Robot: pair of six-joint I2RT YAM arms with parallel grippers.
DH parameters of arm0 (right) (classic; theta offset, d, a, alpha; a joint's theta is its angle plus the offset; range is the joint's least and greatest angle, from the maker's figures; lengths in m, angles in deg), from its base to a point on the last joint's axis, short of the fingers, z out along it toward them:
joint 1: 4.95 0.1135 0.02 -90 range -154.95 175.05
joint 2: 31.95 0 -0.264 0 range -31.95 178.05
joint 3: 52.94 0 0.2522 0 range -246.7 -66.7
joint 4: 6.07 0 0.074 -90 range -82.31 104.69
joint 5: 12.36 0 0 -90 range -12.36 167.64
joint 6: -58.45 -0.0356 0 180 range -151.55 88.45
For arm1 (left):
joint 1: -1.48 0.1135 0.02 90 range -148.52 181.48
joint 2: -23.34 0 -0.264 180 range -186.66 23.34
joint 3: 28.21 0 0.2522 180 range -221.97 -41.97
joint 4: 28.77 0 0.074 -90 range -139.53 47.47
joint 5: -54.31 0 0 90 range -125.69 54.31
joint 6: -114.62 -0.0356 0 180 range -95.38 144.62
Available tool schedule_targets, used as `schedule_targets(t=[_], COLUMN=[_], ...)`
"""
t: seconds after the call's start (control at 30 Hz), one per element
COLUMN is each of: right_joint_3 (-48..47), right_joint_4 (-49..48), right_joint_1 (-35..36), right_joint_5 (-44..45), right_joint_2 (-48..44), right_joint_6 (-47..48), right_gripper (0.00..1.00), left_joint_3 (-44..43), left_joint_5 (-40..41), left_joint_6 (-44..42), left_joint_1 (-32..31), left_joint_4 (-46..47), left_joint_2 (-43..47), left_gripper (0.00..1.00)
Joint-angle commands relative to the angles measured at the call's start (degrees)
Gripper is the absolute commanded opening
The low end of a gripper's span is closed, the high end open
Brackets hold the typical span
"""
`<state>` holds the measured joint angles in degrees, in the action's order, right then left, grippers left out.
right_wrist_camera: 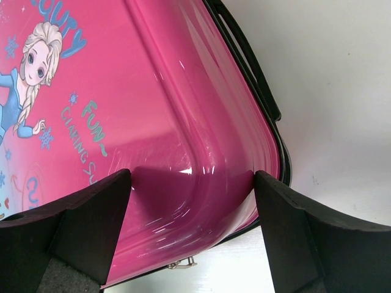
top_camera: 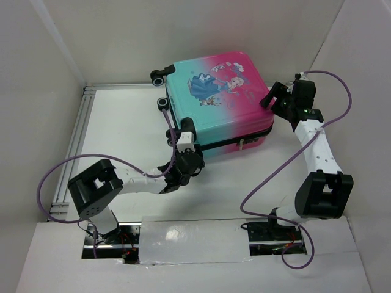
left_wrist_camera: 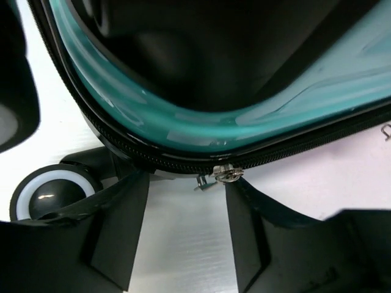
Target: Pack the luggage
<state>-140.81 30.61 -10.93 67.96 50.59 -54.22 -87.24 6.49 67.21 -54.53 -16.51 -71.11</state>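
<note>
The luggage (top_camera: 217,101) lies flat and closed on the white table, teal at the left, pink at the right, princess print on top, black wheels at its left end. My left gripper (top_camera: 183,135) is open at the near-left teal corner. In the left wrist view its jaws (left_wrist_camera: 186,183) stand apart above the table, and the silver zipper slider (left_wrist_camera: 227,174) sits on the black zipper line at the tip of the right finger, not gripped. My right gripper (top_camera: 274,97) is open at the near-right pink corner. In the right wrist view its jaws (right_wrist_camera: 192,183) straddle the rounded pink shell (right_wrist_camera: 171,122).
A black-and-white wheel (left_wrist_camera: 52,194) sits just left of my left fingers. A second zipper pull (right_wrist_camera: 182,264) hangs under the pink corner. A black carry handle (right_wrist_camera: 244,55) runs along the suitcase side. White walls enclose the table, with an aluminium rail (top_camera: 73,146) at the left.
</note>
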Motion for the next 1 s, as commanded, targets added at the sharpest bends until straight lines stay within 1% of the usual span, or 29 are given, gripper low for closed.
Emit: schedule_targets(t=[0.0,0.07,0.13,0.27,0.33,0.37,0.47,0.5,0.57,0.6,0.67,0.83,0.87,0.9,0.93,0.97], right_joint_3=[0.5,0.5,1.1,1.6,1.6,1.6,1.6,2.1,2.1,2.1,2.6,2.7,2.7,2.7,2.7,3.2], right_joint_4=[-0.1,-0.1,-0.1,-0.1,-0.1,-0.1,-0.1,-0.1,-0.1,-0.1,-0.1,-0.1,-0.1,-0.1,-0.1,-0.1], right_joint_1=[1.8,1.8,1.8,1.8,1.8,1.8,1.8,1.8,1.8,1.8,1.8,1.8,1.8,1.8,1.8,1.3], right_joint_5=[-3.4,-3.4,-3.4,-2.9,-2.9,-2.9,-2.9,-2.9,-2.4,-2.4,-2.4,-2.4,-2.4,-2.4,-2.4,-2.4], right_joint_2=[-1.8,-1.8,-2.4,-3.0,-3.0,-3.0,-3.5,-4.1,-4.1,-4.1,-4.6,-5.1,-5.1,-5.1,-5.1,-5.1], right_joint_6=[0.1,0.1,0.1,0.1,0.1,0.1,0.1,0.1,0.1,0.1,0.1,0.1,0.1,0.1,0.1,0.1], right_gripper=[0.87,0.87,0.87,0.87,0.87,0.87,0.87,0.87,0.87,0.87,0.87,0.87,0.87,0.87,0.87,0.87], left_joint_3=[-4.5,-4.5,-5.1,-7.3,-7.8,-8.7,-9.3,-9.3,-8.4,-7.8,-6.0,-2.5,-1.6,0.8,2.2,4.9], left_joint_5=[9.6,8.9,8.9,8.9,8.9,8.9,8.9,8.9,8.4,7.4,5.6,3.6,2.8,1.3,-0.9,-7.0], left_joint_6=[2.9,1.7,2.2,1.7,3.3,3.3,4.6,4.6,4.1,3.5,1.7,0.4,-0.9,-1.8,-2.7,-4.3], left_joint_1=[0.8,0.8,0.8,0.8,0.8,0.8,0.8,0.8,0.8,0.8,0.8,0.8,0.8,1.4,2.0,3.7], left_joint_4=[0.5,3.2,3.2,2.5,-0.1,-0.9,-2.6,-2.6,-1.3,-0.3,2.2,2.7,3.2,3.9,6.8,8.5], left_joint_2=[0.1,0.1,0.1,-1.0,-1.5,-2.0,-2.0,-2.0,-2.0,-1.5,-0.1,3.9,5.9,7.1,8.3,10.7], left_gripper=[0.66,0.66,0.63,0.61,0.57,0.49,0.32,0.19,0.02,0.00,0.00,0.00,0.00,0.00,0.00,0.00])
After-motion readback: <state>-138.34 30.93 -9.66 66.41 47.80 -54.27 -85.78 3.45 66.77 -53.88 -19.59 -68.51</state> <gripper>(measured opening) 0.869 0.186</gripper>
